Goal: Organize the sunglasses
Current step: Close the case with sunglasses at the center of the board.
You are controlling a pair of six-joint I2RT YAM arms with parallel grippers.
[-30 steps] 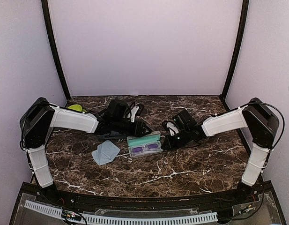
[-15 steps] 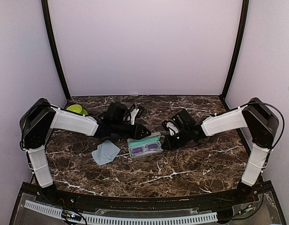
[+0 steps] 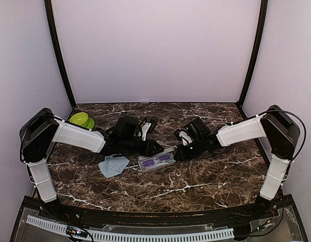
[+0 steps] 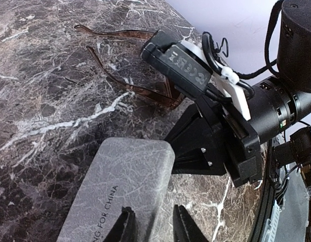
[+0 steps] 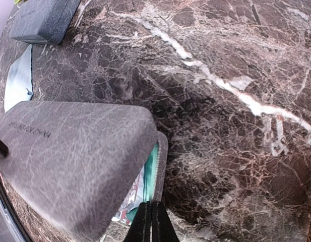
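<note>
Two pairs to sort: the pink-purple sunglasses lie inside the grey case, its lid only half closed, the left gripper narrow-fingered and seemingly pinching the lid's edge, the right gripper closed tight at the base, so next press it closed, then fetch the brown sunglasses beyond.

1. The right gripper sits at 6 o'clock, fingers pressed together.
2. A grey case fills 8 o'clock, its lid ajar over teal lining.
3. At 10 o'clock lie a light blue cloth and a blue-grey case.
4. Dark marble counter covers the rest.
</note>
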